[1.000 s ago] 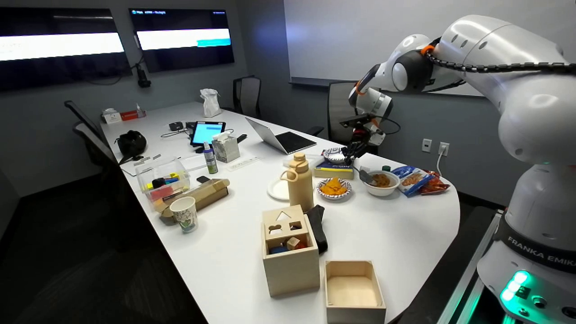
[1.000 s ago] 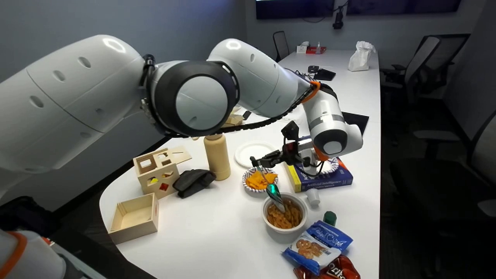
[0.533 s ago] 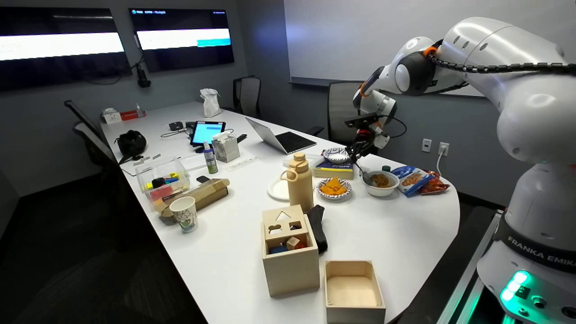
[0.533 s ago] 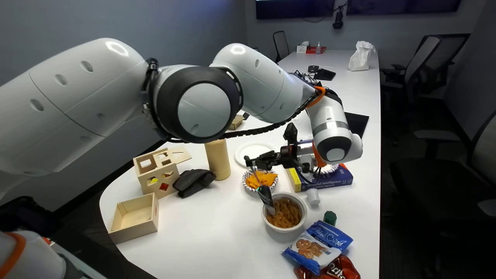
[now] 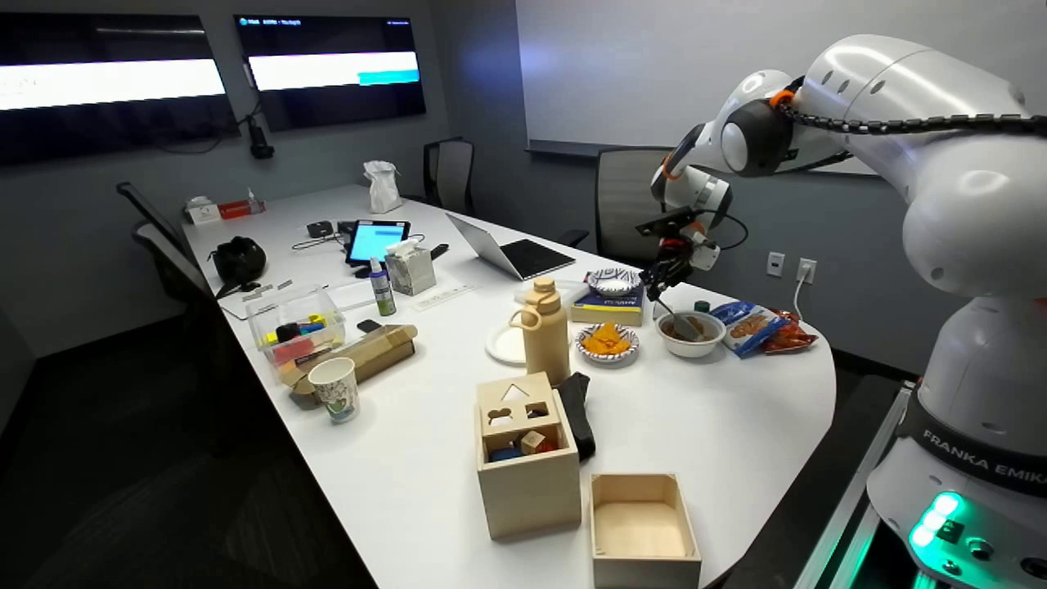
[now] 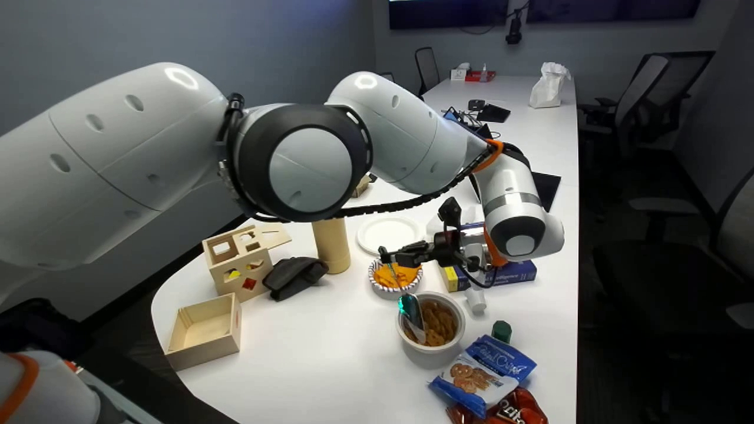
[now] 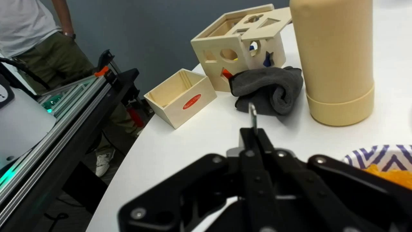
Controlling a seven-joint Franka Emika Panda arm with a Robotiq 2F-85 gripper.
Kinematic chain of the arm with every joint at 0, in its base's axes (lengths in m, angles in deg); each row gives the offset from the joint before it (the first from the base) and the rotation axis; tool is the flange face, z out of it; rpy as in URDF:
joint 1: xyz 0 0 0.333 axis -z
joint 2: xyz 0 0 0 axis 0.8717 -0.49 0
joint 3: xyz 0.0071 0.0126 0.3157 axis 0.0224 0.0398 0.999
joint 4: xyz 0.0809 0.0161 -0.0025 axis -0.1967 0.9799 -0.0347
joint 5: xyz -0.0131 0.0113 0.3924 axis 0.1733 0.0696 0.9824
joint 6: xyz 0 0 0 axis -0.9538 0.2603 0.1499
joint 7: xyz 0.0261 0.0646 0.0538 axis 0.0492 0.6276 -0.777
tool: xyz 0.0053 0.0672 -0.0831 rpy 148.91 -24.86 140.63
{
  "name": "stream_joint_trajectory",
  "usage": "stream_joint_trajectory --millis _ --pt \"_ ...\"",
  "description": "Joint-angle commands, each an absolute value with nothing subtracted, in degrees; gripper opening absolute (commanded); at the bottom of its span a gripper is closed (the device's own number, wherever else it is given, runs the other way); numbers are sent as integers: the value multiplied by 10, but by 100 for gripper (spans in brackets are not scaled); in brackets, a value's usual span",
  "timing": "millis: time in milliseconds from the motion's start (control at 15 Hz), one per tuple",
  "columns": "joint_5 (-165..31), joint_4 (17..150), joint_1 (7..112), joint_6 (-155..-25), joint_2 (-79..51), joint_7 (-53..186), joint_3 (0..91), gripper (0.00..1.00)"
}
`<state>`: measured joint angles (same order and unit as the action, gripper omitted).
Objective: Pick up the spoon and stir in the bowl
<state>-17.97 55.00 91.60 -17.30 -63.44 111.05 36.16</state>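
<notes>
We see our gripper (image 7: 253, 132) pinch the spoon (image 6: 414, 315), its head at 9 o'clock inside the white bowl (image 6: 431, 348) in an exterior view.

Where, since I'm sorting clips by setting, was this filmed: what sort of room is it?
Probably an office meeting room. An exterior view shows a long white table, two wall screens and what looks like a whiteboard.
</notes>
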Motion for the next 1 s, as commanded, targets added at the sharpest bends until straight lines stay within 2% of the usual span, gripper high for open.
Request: stream_joint_trajectory --millis 0,333,933 --pt "-167 540 911 -221 -626 1127 352 1" --pt "-155 579 918 -287 -579 1071 363 1" --pt "-101 604 945 -271 -546 951 380 1"
